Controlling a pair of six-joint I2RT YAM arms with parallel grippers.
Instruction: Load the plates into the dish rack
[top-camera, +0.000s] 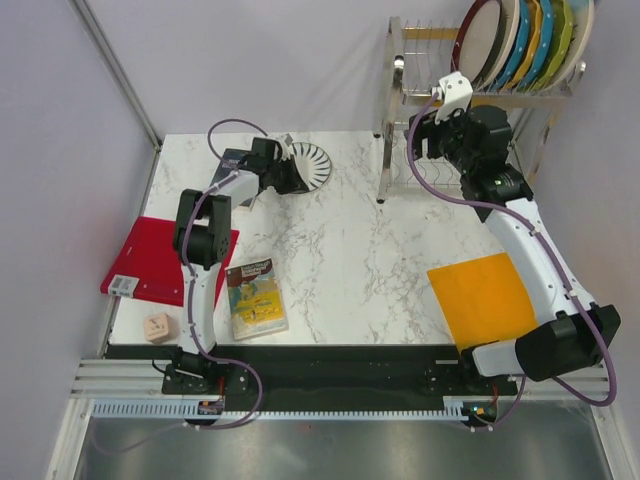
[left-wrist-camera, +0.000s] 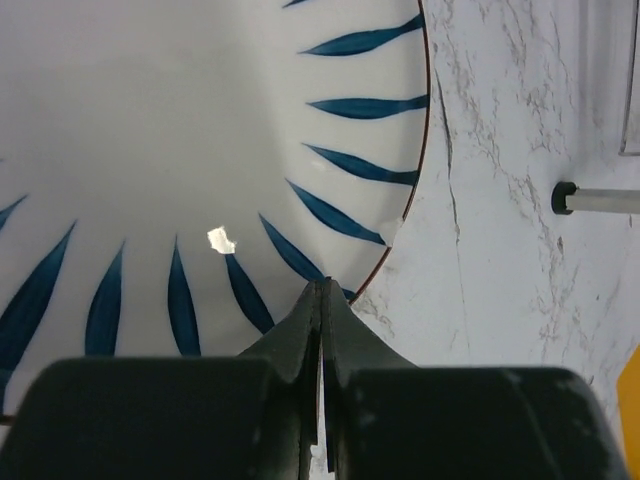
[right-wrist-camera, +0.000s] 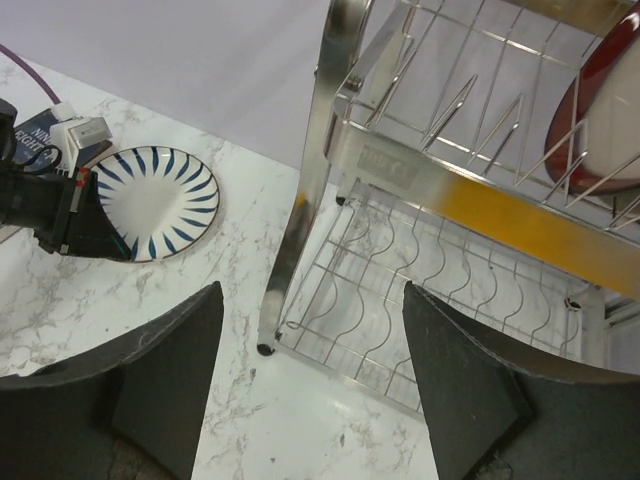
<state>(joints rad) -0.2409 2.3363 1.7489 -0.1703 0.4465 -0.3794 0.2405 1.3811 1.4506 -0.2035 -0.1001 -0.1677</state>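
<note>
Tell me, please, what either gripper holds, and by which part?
Nothing clearly: left gripper, shut, only touches the blue-striped plate at its rim; right gripper is open, empty.

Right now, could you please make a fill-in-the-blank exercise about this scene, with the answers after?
1. The left pincer is shut on the rim of the white round plate, which has dark radial ___.
2. The right pincer is ___ and holds nothing.
3. The other round plates stand on the ___ shelf of the shiny steel wire dish rack.
Answers: stripes; open; upper.
</note>
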